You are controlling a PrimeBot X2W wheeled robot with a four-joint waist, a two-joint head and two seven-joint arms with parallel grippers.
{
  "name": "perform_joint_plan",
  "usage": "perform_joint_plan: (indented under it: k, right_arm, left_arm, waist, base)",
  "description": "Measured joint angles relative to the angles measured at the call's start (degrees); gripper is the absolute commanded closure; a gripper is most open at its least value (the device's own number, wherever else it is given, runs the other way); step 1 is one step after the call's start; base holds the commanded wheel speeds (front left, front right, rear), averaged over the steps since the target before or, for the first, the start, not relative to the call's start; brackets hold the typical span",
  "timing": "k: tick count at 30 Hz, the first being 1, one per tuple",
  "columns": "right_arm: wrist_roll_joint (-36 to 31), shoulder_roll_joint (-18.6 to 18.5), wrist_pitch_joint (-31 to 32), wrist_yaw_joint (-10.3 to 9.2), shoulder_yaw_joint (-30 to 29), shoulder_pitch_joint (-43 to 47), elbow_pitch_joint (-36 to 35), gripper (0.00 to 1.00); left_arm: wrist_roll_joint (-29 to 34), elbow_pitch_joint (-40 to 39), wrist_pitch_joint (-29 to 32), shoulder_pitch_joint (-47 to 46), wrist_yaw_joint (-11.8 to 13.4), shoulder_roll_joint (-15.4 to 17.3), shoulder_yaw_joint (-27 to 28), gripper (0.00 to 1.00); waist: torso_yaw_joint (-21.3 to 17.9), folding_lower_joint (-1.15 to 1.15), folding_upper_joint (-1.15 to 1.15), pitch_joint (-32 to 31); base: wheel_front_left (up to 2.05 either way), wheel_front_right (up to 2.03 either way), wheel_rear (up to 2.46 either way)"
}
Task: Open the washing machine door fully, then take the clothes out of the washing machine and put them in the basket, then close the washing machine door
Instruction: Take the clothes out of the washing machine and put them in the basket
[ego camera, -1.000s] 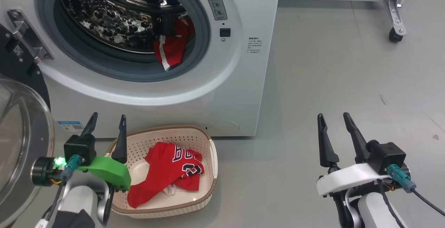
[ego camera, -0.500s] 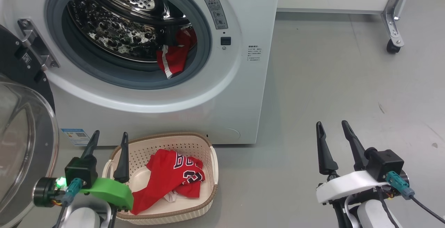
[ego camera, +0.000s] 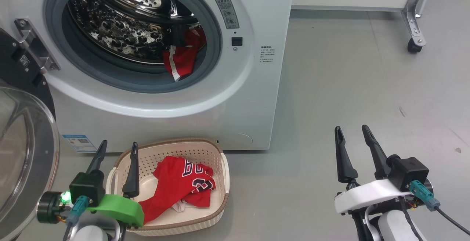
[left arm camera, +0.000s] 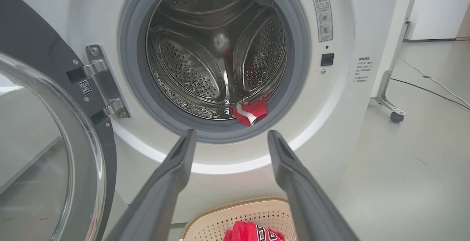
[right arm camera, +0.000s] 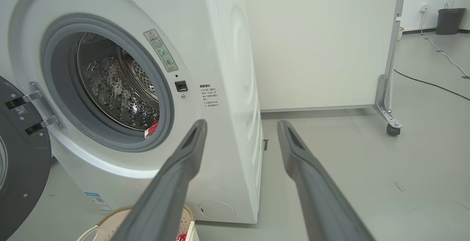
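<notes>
Head view: washing machine door [ego camera: 25,149] wide open, one red jersey [ego camera: 180,184] in the basket [ego camera: 176,149]; left gripper [ego camera: 119,143] and right gripper [ego camera: 350,127] gape, empty. Left wrist view: second red garment [left arm camera: 251,110] at the front of the drum [left arm camera: 191,64], likely the next reach. Right wrist view: its red edge peeks out.

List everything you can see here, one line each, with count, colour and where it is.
washing machine: one, white, ahead on the left
washing machine door: one, black rim with clear glass, swung open at far left
clothes in the drum: one piece, red with white trim, lower right of the opening
clothes in the basket: one piece, red
basket: one, cream with brown rim, on the floor before the machine
blue label: one, machine's lower left
wheeled metal leg: one, silver, upper right
left gripper: one, dark fingers, open, above the basket's left edge
right gripper: one, dark fingers, open, over bare floor
</notes>
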Motion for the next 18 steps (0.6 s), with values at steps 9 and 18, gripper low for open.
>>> perform_joint_plan:
  k: [9, 18]
  right_arm:
    - [0.0, 0.0, 0.0, 0.0, 0.0, 0.0, -0.2, 0.0]
    - [0.0, 0.0, 0.0, 0.0, 0.1, 0.0, -0.2, 0.0]
  left_arm:
    - [0.0, -1.7, 0.0, 0.8, 0.3, 0.0, -0.4, 0.0]
    - [-0.4, -2.6, 0.0, 1.2, 0.6, 0.0, -0.7, 0.0]
  waist:
    - [-0.1, 0.0, 0.0, 0.5]
    - [-0.2, 0.0, 0.0, 0.6]
  base:
    - [0.0, 0.0, 0.0]
    - [0.0, 0.0, 0.0]
